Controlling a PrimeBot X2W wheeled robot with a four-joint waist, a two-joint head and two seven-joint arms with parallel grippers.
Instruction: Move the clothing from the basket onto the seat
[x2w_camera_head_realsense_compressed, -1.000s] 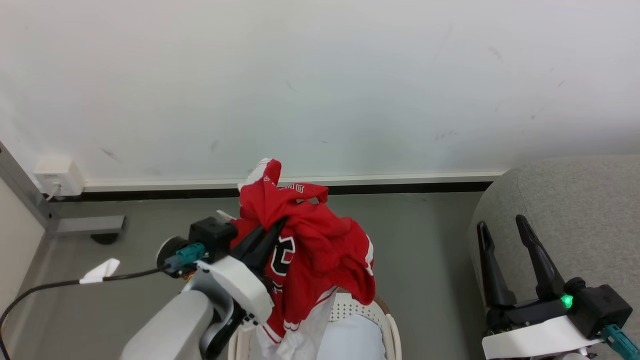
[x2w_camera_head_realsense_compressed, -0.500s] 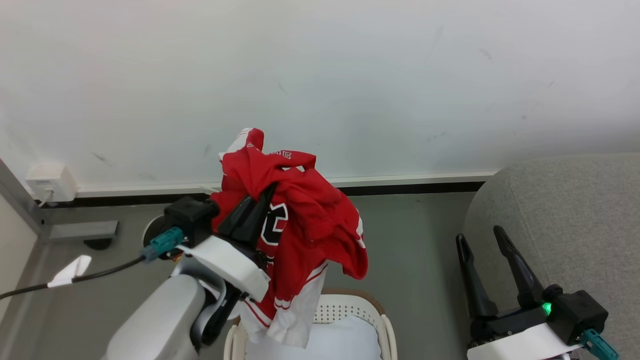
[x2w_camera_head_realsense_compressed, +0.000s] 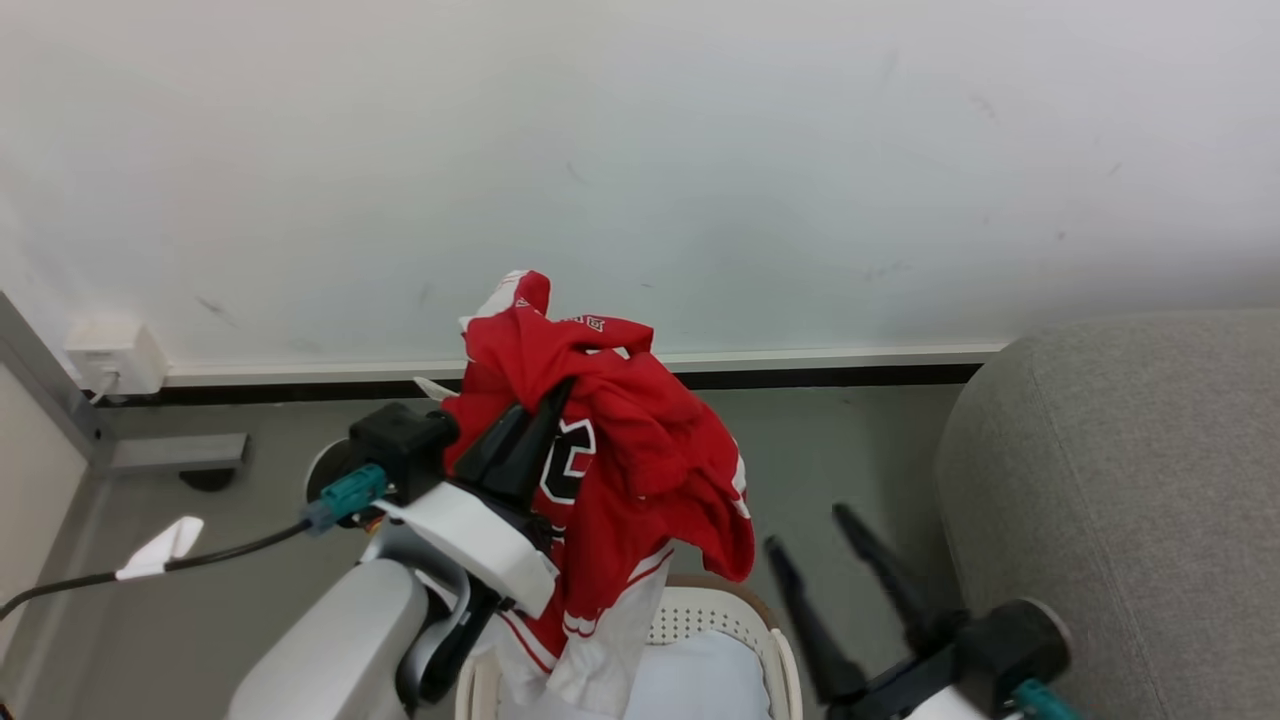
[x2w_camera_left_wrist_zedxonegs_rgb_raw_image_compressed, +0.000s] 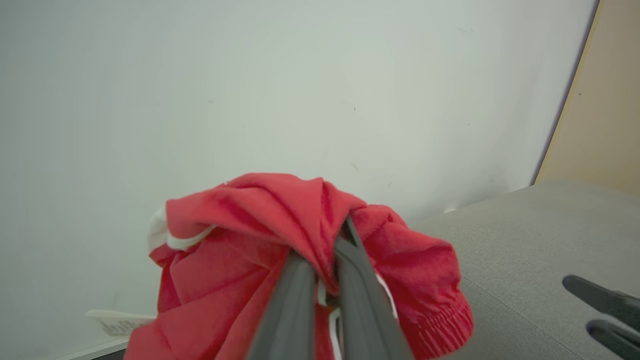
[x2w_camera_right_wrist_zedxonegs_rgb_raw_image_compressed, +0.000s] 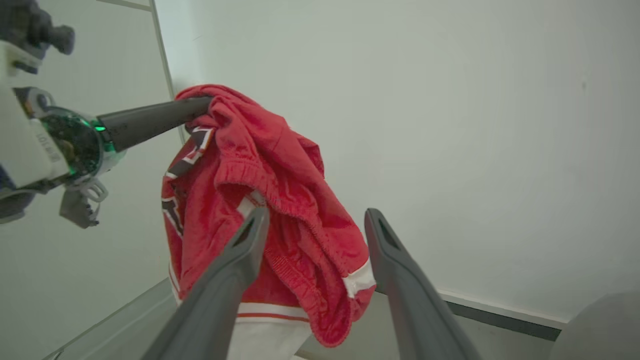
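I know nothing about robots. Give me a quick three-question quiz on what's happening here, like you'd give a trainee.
1. True or false: the right gripper grips the jersey.
2. On which side of the basket is the sofa? A) the robot's left B) the robot's right C) underneath it
3. Fill in: the left gripper is shut on the ____.
Key: 1 false, it is open and empty; 2 B; 3 jersey.
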